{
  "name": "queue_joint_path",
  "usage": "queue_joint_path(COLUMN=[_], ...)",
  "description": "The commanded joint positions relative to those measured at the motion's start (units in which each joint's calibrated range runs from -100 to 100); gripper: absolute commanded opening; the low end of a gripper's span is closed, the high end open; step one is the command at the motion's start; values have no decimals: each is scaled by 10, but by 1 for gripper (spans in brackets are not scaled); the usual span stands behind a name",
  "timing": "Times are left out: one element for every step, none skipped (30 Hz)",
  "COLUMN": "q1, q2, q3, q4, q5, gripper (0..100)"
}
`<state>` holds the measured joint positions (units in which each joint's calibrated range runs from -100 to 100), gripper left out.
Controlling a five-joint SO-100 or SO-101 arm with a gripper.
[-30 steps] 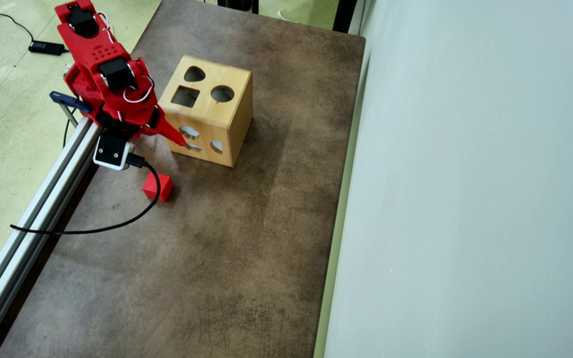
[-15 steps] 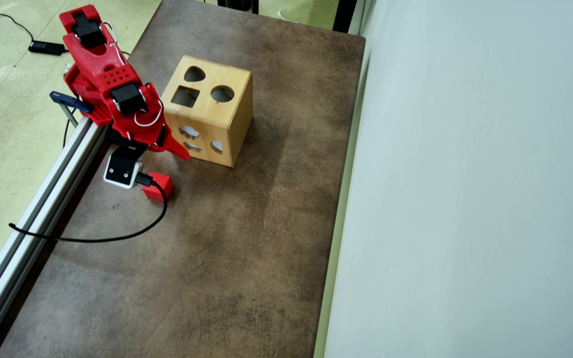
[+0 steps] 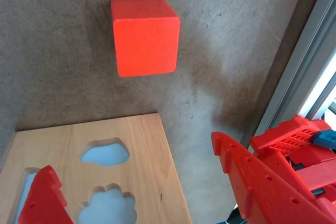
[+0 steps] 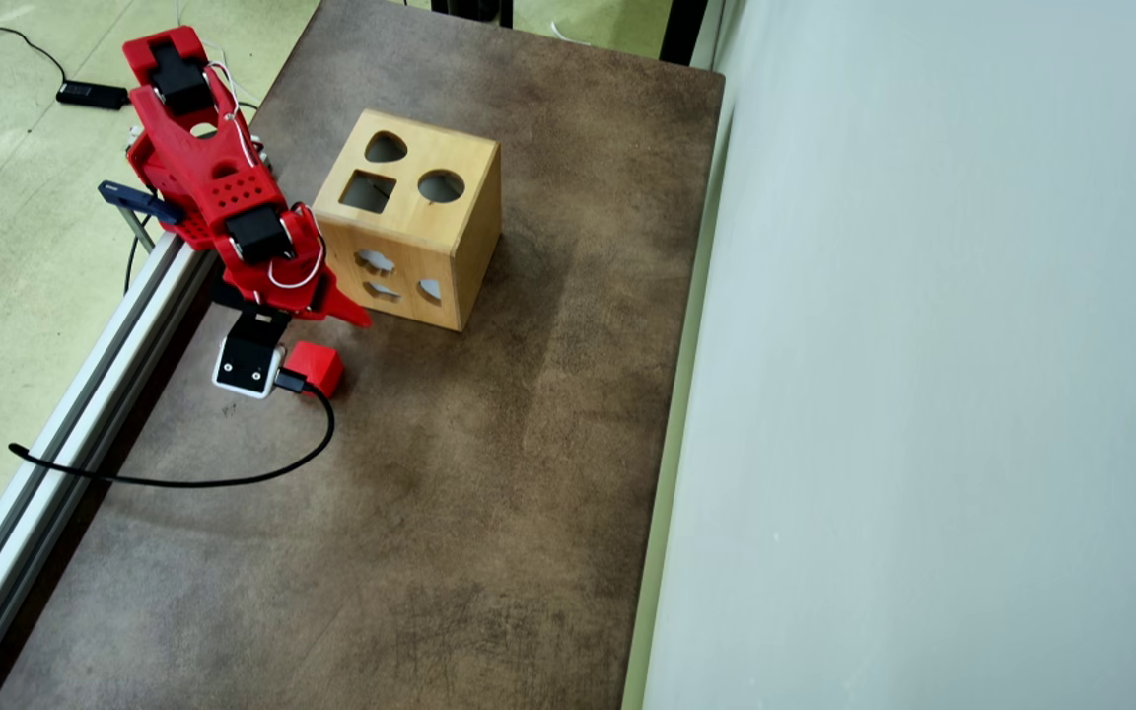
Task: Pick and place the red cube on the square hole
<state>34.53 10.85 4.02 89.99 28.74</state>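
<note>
The red cube (image 3: 145, 38) lies on the brown table, alone, beyond my fingertips in the wrist view. In the overhead view the cube (image 4: 317, 367) sits just below my gripper (image 4: 336, 311), beside the white wrist camera. My gripper (image 3: 131, 151) is open and empty, its red fingers (image 3: 47, 195) wide apart. The left finger hangs over the wooden shape box (image 3: 142, 145), and the right finger is over the table. The wooden box (image 4: 469, 247) stands right of the arm. Its square hole (image 4: 368, 191) is on the top face, with a heart hole and a round hole.
An aluminium rail (image 4: 85, 394) runs along the table's left edge and also shows at the right in the wrist view (image 3: 299, 77). A black cable (image 4: 183, 481) loops over the table below the cube. A pale wall panel (image 4: 923, 394) bounds the table's right side.
</note>
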Motion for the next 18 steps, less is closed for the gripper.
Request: queue_joint_path(q1=[2, 5, 12, 19, 24, 28, 33, 37, 40, 44, 48, 50, 51, 51, 51, 51, 51, 51], q2=[-4, -4, -4, -3, -3, -3, 2, 11, 19, 27, 30, 32, 32, 33, 33, 33, 35, 41], q3=[-11, -11, -11, -11, -11, -11, -11, -11, -11, -11, -12, -13, -13, -12, -12, -11, -11, -11], q4=[-21, -21, -21, -22, -22, -22, -22, -22, -22, -23, -23, -25, -31, -42, -56, -67, -77, -82], q5=[16, 22, 28, 33, 37, 41, 44, 47, 50, 52, 53, 54, 54, 55, 55, 55, 55, 55], gripper=[43, 43, 43, 43, 43, 43, 43, 43, 43, 43, 43, 43, 43, 43, 43, 43, 43, 43])
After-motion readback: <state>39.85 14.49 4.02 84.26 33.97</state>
